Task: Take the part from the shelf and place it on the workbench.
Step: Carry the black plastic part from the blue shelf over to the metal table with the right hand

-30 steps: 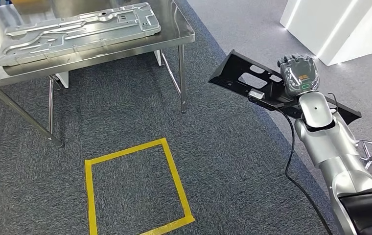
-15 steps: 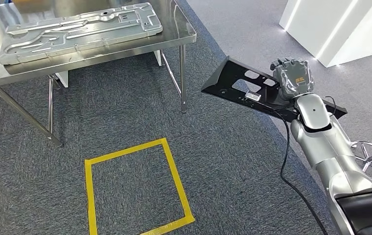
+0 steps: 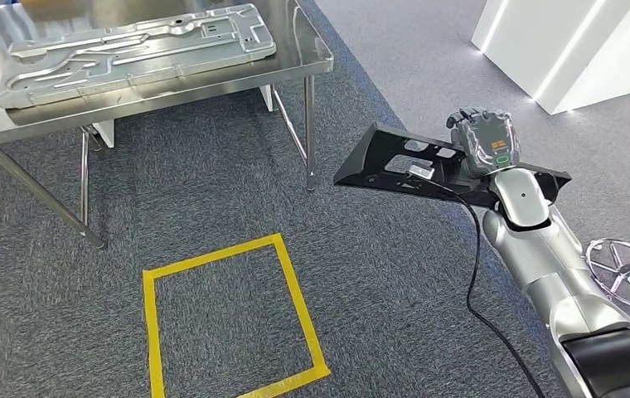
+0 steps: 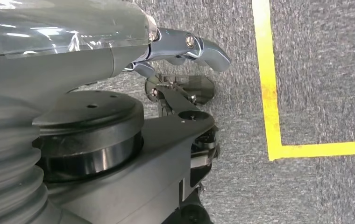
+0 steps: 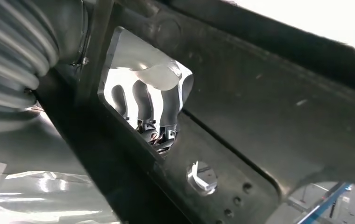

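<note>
**Black part held in the air beside the worktop**

The right hand [image 3: 484,143] grips the black part [image 3: 394,162], a long flat black panel with cut-out openings, and holds it above the grey carpet [image 3: 212,191], well apart from the steel worktop [image 3: 303,62]. The part lies roughly level, its pointed end towards the worktop's nearest leg. In the right wrist view the fingers [image 5: 159,109] show through one of the part's openings, curled round its edge. A black cable [image 3: 473,274] hangs from the part down along the right arm. On the worktop lies a large silver stamped panel [image 3: 138,51]. A square of yellow tape [image 3: 233,315] marks the carpet in front of the worktop. The left hand [image 4: 185,46] hangs over the carpet near the tape, holding nothing, its fingers loosely curved.
</note>
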Action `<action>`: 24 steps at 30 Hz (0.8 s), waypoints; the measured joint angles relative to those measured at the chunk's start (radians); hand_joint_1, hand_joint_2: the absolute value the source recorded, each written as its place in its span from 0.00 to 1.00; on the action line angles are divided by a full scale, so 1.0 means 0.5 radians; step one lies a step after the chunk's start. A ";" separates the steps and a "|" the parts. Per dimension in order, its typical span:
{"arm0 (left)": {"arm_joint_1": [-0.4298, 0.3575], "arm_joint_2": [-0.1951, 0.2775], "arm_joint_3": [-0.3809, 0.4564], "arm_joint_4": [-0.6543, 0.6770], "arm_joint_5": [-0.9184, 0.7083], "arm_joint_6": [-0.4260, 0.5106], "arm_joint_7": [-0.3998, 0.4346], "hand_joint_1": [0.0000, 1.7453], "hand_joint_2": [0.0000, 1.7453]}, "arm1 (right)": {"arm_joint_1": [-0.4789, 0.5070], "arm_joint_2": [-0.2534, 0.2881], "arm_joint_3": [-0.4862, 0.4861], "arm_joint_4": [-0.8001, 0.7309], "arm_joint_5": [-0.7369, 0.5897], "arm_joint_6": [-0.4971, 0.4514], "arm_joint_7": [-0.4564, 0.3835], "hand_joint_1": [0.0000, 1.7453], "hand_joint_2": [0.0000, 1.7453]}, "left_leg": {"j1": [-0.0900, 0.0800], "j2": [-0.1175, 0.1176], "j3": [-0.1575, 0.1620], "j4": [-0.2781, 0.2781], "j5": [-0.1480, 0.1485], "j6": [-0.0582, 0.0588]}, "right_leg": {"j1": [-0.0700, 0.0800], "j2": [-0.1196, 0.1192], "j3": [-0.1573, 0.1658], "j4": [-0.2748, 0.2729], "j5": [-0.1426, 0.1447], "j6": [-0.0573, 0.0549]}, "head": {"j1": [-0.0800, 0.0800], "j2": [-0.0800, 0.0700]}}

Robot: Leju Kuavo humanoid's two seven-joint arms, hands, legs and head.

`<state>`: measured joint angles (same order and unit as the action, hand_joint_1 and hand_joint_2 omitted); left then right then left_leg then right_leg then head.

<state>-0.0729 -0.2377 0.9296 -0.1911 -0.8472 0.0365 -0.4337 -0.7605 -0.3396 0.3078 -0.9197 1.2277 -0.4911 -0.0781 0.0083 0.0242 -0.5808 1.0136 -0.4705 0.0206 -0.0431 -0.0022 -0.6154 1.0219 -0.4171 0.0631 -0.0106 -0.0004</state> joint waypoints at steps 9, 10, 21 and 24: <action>-0.002 -0.006 0.017 0.000 0.016 0.040 0.072 0.00 1.00 | 0.078 0.003 0.002 -0.079 -0.019 0.014 -0.001 1.00 1.00 | 0.032 0.005 0.115 -0.058 -0.026 0.017 | -0.012 0.002 -0.286 0.462 -0.135 0.045 | 0.001 0.000; -0.002 -0.006 0.019 0.000 0.019 0.043 0.082 0.00 1.00 | 0.086 0.003 0.002 -0.085 -0.019 0.015 -0.001 1.00 1.00 | 0.040 0.005 0.135 -0.052 -0.045 0.003 | -0.020 -0.003 -0.240 0.347 -0.049 0.057 | 0.001 0.000; -0.010 0.000 0.043 0.000 0.021 0.070 0.119 0.00 1.00 | 0.144 0.003 0.002 -0.149 -0.013 0.015 0.004 1.00 1.00 | 0.041 -0.021 -0.125 0.489 -0.160 -0.089 | 0.023 0.009 0.013 0.016 -0.080 -0.115 | -0.006 0.000; 0.001 0.000 0.055 0.000 0.026 0.066 0.129 0.00 1.00 | 0.169 0.005 0.004 -0.158 -0.004 0.016 0.004 1.00 1.00 | 0.010 -0.031 -0.315 0.595 -0.321 -0.048 | 0.057 0.030 0.125 0.013 -0.163 -0.135 | -0.006 0.000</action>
<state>-0.0726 -0.2378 0.9571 -0.1911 -0.8340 0.0694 -0.3694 -0.6762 -0.3372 0.3098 -0.9988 1.2257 -0.4832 -0.0763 0.0134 0.0087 -0.7385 1.3112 -0.6311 -0.0035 -0.0146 0.0128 -0.5529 1.0284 -0.4986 -0.0043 -0.0135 -0.0004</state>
